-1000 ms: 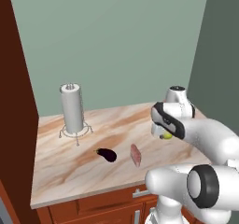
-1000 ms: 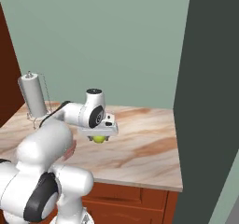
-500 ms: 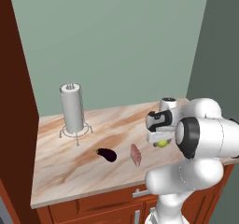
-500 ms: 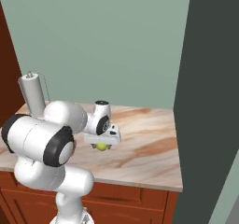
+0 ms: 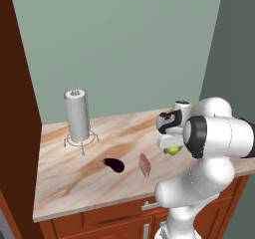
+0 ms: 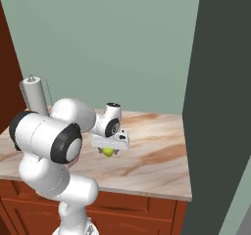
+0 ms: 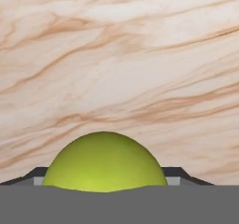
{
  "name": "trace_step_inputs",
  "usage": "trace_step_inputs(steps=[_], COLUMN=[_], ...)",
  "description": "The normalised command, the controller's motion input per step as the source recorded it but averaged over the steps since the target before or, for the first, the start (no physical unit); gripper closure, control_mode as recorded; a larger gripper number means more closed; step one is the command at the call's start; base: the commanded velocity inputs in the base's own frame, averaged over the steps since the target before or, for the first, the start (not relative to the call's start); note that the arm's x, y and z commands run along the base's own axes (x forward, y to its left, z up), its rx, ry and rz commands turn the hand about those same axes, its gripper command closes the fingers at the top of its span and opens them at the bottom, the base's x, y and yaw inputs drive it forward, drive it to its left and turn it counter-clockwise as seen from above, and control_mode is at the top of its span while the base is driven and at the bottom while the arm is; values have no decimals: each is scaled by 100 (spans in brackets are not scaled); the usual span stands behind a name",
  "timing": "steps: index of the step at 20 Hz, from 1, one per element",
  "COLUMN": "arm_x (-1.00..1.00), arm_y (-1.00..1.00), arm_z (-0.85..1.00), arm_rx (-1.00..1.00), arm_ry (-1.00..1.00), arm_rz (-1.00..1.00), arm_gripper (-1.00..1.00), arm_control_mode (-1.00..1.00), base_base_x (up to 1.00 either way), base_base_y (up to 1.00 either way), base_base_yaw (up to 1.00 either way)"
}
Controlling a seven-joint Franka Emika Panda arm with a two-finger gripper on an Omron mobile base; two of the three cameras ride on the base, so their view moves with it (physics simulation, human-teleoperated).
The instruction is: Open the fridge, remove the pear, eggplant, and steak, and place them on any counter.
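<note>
Marble counter (image 5: 74, 183) over red-brown cabinets, green wall behind, dark wall rising at right end. Near front edge: eggplant (image 5: 114, 165) and steak (image 5: 145, 165) lying side by side, just apart, around mid-counter. Right of steak, gripper (image 5: 172, 149) pointing down, clamped on pear (image 5: 173, 150); pear sits between fingertips, low over counter toward right end, contact with surface unclear. Same grasp seen at gripper (image 6: 108, 151) and pear (image 6: 108, 152); hand view has pear (image 7: 104, 161) centred between tips, bare marble beyond. Farther back, toward left rear corner, grey cylinder (image 5: 77, 115) upright on wire stand.
</note>
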Motion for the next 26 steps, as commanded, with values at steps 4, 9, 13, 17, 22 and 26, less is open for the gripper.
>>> trace_step_inputs(steps=[4, 9, 13, 17, 22, 26], arm_x=[0, -8, -10, -36, -50, -76], arm_y=[0, 0, 1, 11, 33, 28], arm_z=[24, 53, 92, 100, 100, 100], arm_rx=[3, 0, 5, 4, 0, 0], arm_ry=[-10, -18, -25, -26, -21, -29], arm_rz=[0, 1, 4, 7, 6, 0], arm_gripper=[-100, -100, -100, -100, -100, -100], arm_control_mode=[-100, -100, -100, -100, -100, -100], base_base_x=[0, 0, 0, 0, 0, 0], base_base_y=[0, 0, 0, 0, 0, 0], base_base_yaw=[0, 0, 0, 0, 0, 0])
